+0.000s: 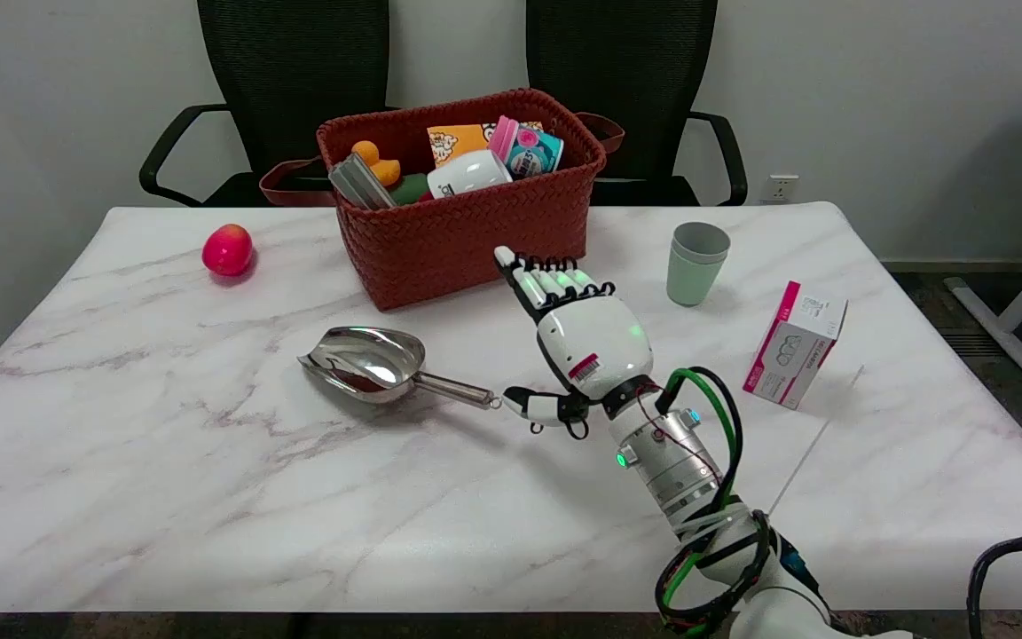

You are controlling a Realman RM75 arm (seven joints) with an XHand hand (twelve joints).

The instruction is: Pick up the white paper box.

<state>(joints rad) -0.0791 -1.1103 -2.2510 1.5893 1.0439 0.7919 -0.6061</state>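
Head view, task: lift the white paper box (796, 344). Your right hand (584, 342) hangs over the middle of the marble table (121, 497), its back toward the camera, fingers (555, 282) stretched out and close together toward twelve o'clock, thumb (536, 406) splayed toward nine; it holds nothing. Its open, flat pose suggests an approach not yet begun rather than a grasp.

The box stands at about three o'clock from your hand, well apart from it, near the table's right edge. It rests on a narrow side and leans slightly, a broad face turned to you, so thumb and fingers could likely close across its thin dimension. It carries a magenta band along one edge and small printing, too small to read.

At nine o'clock from your hand lies a metal scoop (369, 362), its handle end close by your thumb. At eleven o'clock stands a woven red basket (467, 231) of assorted goods; lettering on them is illegible. A green cup (697, 263) stands at one o'clock, and a red fruit (227, 249) at ten o'clock, far off.
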